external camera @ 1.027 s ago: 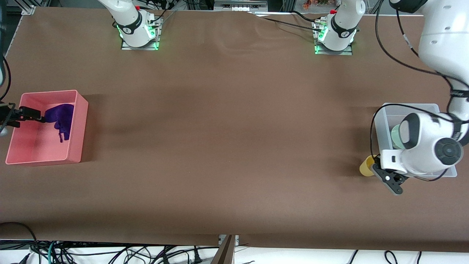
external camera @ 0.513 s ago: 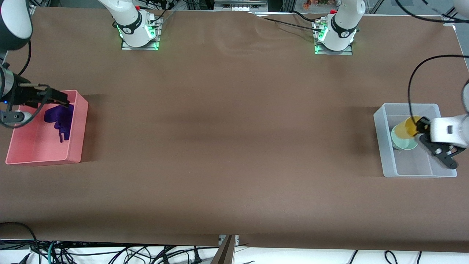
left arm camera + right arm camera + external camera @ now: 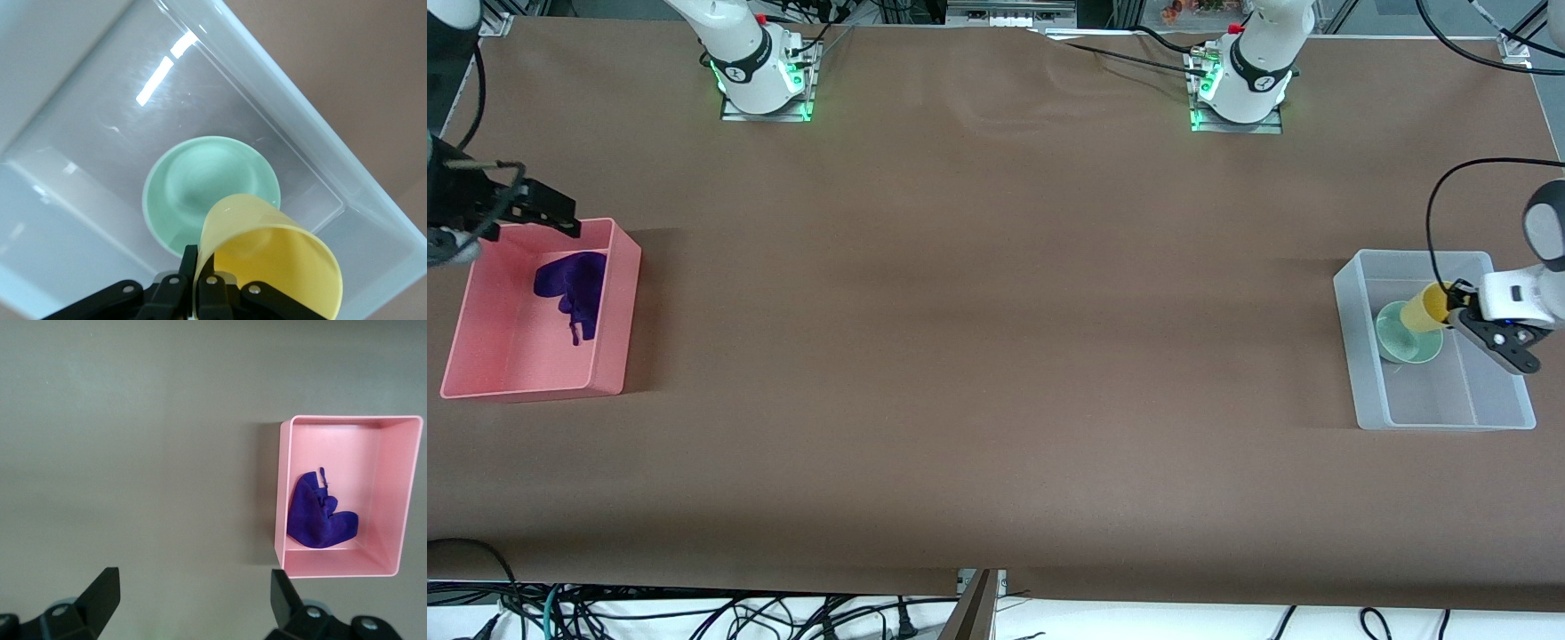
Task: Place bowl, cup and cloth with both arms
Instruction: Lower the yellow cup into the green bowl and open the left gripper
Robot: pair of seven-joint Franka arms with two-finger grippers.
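The deep purple fabric cloth (image 3: 571,293) is lying crumpled in the pink plastic bin (image 3: 618,311) at the right arm's end of the brown bench, so that part looks done; the right gripper (image 3: 549,216) is hovering spread open and empty over the bin's rim. In the clear plastic bin (image 3: 1360,356) at the left arm's end, the pale mint-green bowl (image 3: 1400,345) is sitting upright. The left gripper (image 3: 200,287) is pinching the tilted yellow plastic cup (image 3: 1424,308) by its wall above the bowl; only its release seems left.
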